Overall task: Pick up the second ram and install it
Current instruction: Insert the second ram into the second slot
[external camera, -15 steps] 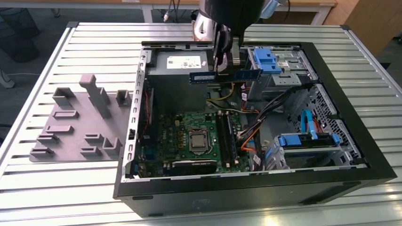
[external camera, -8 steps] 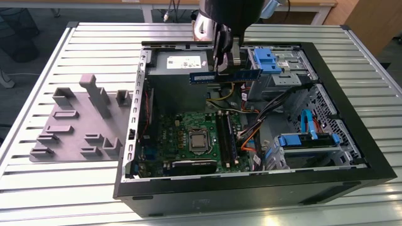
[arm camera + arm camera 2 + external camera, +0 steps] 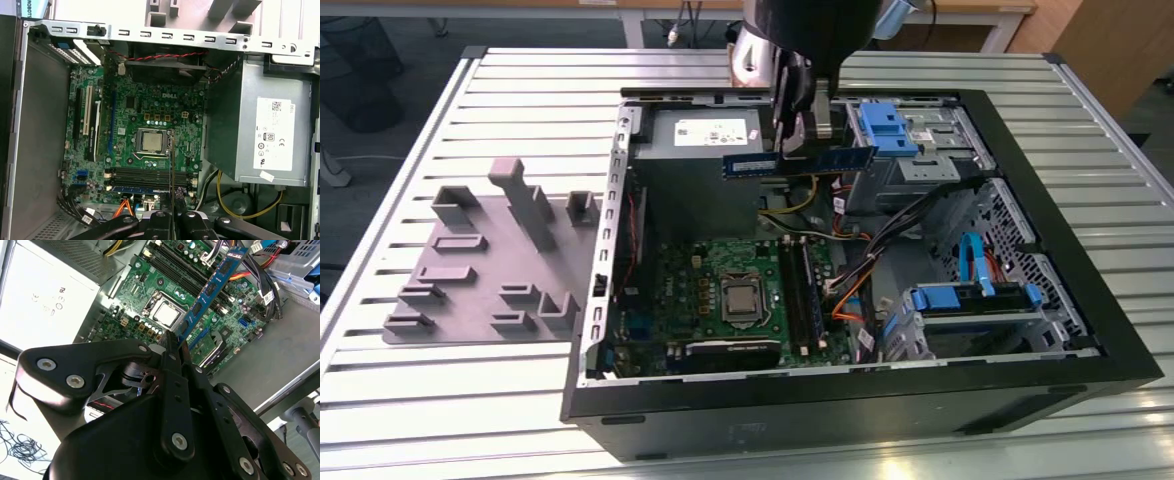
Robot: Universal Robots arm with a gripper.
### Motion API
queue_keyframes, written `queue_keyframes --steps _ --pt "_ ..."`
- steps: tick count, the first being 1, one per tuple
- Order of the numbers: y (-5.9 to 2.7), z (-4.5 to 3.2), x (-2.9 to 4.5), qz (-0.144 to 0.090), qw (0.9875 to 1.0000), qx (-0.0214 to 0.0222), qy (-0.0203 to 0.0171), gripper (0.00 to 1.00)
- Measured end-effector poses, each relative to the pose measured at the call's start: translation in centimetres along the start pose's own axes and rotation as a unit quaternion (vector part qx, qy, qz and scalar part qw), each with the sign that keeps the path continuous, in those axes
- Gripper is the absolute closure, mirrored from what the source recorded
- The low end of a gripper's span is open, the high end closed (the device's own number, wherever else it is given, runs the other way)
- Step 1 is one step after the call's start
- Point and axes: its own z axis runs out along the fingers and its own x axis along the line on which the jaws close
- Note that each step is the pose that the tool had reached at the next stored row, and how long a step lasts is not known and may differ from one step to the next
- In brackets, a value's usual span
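My gripper [image 3: 803, 148] hangs over the open computer case, shut on the second ram [image 3: 851, 158], a slim blue stick with dark chips. The stick is held level, well above the green motherboard [image 3: 720, 290]. In the second wrist view the ram [image 3: 215, 285] runs out from between the fingers [image 3: 170, 357] over the board. The first wrist view has it edge-on as a thin dark line [image 3: 171, 165] above the memory slots [image 3: 150, 175], beside the bare processor [image 3: 150, 141]. One blue stick [image 3: 140, 190] sits in a slot near the board's edge.
The black case [image 3: 1067, 330] lies open on a slatted metal table [image 3: 520, 90]. A grey holder tray [image 3: 494, 260] is at the exterior view's left. A silver power supply [image 3: 260, 125], blue drive brackets [image 3: 887, 125] and loose cables [image 3: 907, 220] crowd the case around the board.
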Motion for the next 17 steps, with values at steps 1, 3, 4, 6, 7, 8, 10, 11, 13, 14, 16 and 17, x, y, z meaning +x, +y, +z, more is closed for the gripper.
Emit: queue_keyframes --steps 1,3,4,6,7,8,10,11,13,14,16,17 --pt "0.0 0.0 0.0 -0.001 1.0 0.0 0.0 0.86" --pt "0.0 0.0 0.0 -0.002 1.0 0.0 0.0 0.86" --pt "0.0 0.0 0.0 -0.003 1.0 0.0 0.0 0.86" --pt "0.0 0.0 0.0 -0.004 1.0 0.0 0.0001 0.86" --pt "0.0 0.0 0.0 -0.004 1.0 0.0 0.0001 0.86" --pt "0.0 0.01 0.0 -0.005 1.0 0.0 0.0001 0.86" --pt "0.0 0.0 0.0 -0.006 1.0 -0.0001 0.0001 0.86" --pt "0.0 0.0 0.0 -0.007 1.0 -0.0001 0.0001 0.86" --pt "0.0 0.0 0.0 -0.008 1.0 -0.0001 0.0002 0.86" --pt "0.0 0.0 0.0 -0.008 1.0 -0.0001 0.0002 0.86" --pt "0.0 0.0 0.0 -0.009 1.0 -0.0001 0.0002 0.86" --pt "0.0 0.0 0.0 -0.01 1.0 -0.0001 0.0002 0.86"
